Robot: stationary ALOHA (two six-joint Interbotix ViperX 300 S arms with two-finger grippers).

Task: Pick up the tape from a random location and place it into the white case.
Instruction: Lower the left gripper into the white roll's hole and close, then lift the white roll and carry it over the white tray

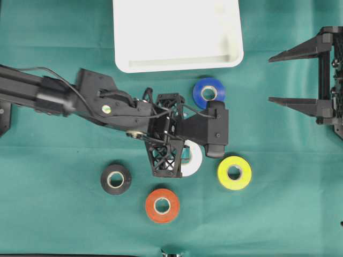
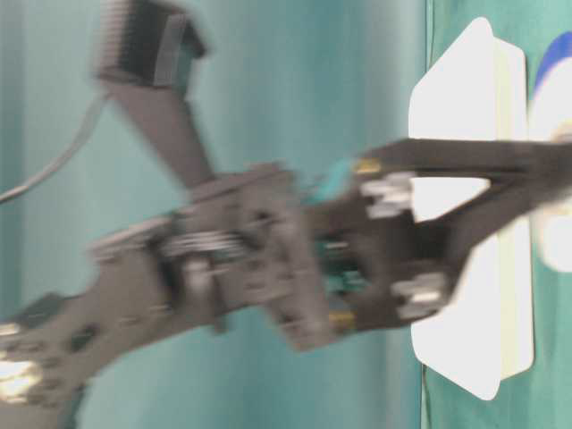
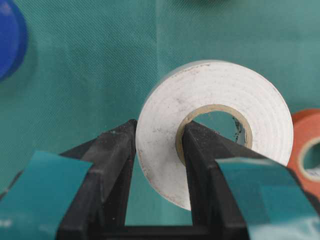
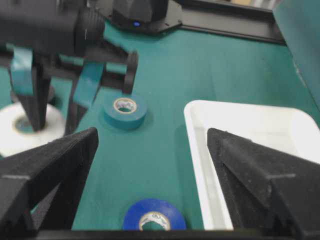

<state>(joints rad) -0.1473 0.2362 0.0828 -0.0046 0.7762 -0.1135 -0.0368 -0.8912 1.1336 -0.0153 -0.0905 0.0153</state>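
From above, the white case (image 1: 177, 35) sits at the top of the green table (image 1: 278, 214), at 12 o'clock. The left arm reaches in from 9 o'clock to the middle. Its left gripper (image 1: 185, 155) is over the white tape (image 1: 193, 159), which peeks out just under it. The blue tape (image 1: 209, 92) lies near the case, at 1 o'clock from the gripper. The yellow tape (image 1: 234, 172) is at 4 o'clock from it. The red tape (image 1: 162, 205) is at 6 o'clock and the black tape (image 1: 116, 179) is at 8 o'clock. The right gripper (image 1: 295, 77) waits at 3 o'clock, well apart from the tapes, with its two fingers spread wide and nothing in them.

The table-level view is very blurry. A dark arm crosses in front of the white case (image 2: 469, 349).

In the left wrist view, the left gripper (image 3: 159, 165) squeezes the white tape (image 3: 225, 100). One finger is in the hole and one is on the outside. The blue tape (image 3: 9, 40) is at 10 o'clock and the red tape (image 3: 305, 145) is at 3 o'clock.

In the right wrist view, the right gripper (image 4: 152, 165) is wide apart. The blue tape (image 4: 154, 214) is at 6 o'clock, the white case (image 4: 240, 125) at 3 o'clock, and the white tape (image 4: 20, 131) at 9 o'clock.
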